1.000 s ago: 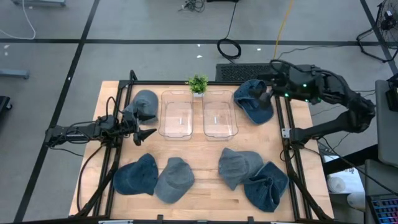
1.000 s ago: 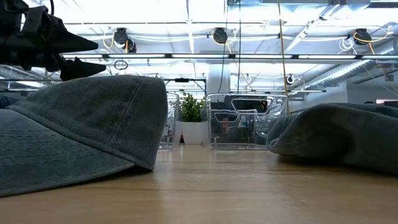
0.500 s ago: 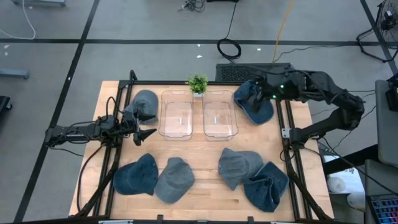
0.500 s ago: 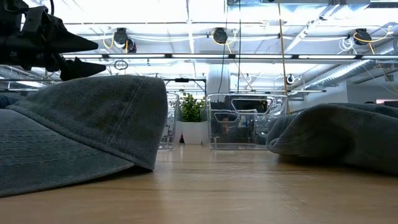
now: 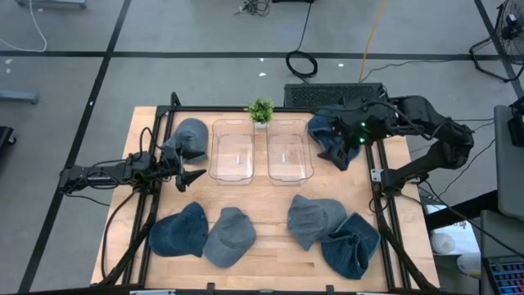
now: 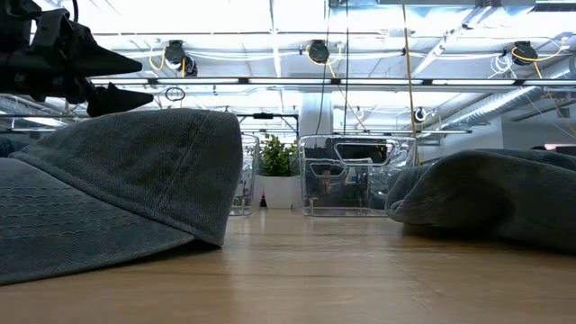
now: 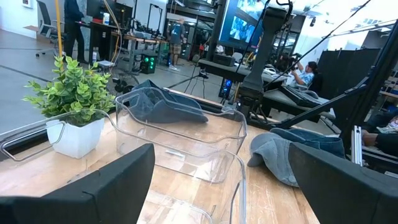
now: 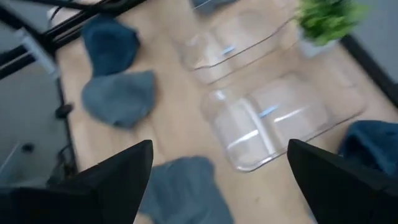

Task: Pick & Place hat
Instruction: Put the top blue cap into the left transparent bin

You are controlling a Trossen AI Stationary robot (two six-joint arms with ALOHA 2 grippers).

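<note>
Several denim hats lie crown up on the wooden table [image 5: 262,192]. A dark blue hat [image 5: 347,154] lies at the far right, and my right gripper [image 5: 332,133] hangs open above it, tilted down, touching nothing; that hat [image 8: 373,143] shows beside my open fingers [image 8: 219,145]. A grey-blue hat [image 5: 190,135] lies at the far left. My left gripper [image 5: 195,176] waits open and level at the table's left edge, high in the low view [image 6: 135,79].
Two clear bins [image 5: 233,150] [image 5: 289,152] stand at the far middle with a small potted plant [image 5: 260,111] behind them. Two hats [image 5: 180,231] [image 5: 229,236] lie near left, two more [image 5: 313,220] [image 5: 352,244] near right. A black frame [image 5: 378,176] edges the table.
My right gripper has tipped from nearly level to slanting down and has drawn a little toward the table's near edge, over the far right blue hat, as its arm folded. Its fingers stay open. No hat has moved.
</note>
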